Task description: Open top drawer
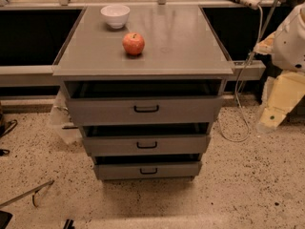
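Currently the top drawer [105,111] sits at frame centre, at 6 o'clock of the apple [133,43], and its black loop handle [146,109] is untouched. The gripper [275,106] hangs well apart, at 3 o'clock of the cabinet [181,42]; its open or closed state cannot be determined. Hazards: an approach from 3 o'clock may snag the hanging cable [259,18] or strike the cabinet corner. A jolt may roll the apple.

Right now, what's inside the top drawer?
The top drawer is pulled out a little. Only a dark strip of its inside shows, with nothing visible in it; the cabinet top covers the rest. The gripper hangs at the view's right edge, away from the handle.
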{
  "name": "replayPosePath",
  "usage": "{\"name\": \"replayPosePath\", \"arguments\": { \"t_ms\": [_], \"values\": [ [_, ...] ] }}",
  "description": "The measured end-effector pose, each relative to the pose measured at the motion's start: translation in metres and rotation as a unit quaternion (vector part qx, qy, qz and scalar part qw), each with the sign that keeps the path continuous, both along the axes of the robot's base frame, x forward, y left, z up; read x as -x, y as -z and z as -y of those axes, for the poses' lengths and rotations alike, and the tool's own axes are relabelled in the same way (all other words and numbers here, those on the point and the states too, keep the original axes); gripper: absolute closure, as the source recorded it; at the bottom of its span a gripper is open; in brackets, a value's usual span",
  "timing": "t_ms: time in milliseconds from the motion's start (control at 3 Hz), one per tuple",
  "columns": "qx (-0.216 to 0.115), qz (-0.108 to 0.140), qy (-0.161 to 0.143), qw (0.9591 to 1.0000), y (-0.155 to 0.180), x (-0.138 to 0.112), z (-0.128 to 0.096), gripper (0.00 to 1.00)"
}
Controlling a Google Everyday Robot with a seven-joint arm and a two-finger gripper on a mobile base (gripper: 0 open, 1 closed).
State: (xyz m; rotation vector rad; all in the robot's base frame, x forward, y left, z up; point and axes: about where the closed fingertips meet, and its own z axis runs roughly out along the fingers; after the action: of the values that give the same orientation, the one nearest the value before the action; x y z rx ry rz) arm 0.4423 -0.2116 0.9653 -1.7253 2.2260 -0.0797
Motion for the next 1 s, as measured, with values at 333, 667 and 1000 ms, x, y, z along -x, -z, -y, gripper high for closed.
{"name": "replayPosePath", "arguments": {
  "t_ms": [333,667,1000],
  "values": [
    [-0.025,-0.007,-0.027,0.9993,0.039,-0.019,-0.019,0.0],
    [-0.064,-0.007,-0.048,0.9967,0.104,-0.05,-0.035,0.0],
    [-0.107,0.016,-0.04,0.9934,0.153,-0.087,-0.043,0.0]
  ]
}}
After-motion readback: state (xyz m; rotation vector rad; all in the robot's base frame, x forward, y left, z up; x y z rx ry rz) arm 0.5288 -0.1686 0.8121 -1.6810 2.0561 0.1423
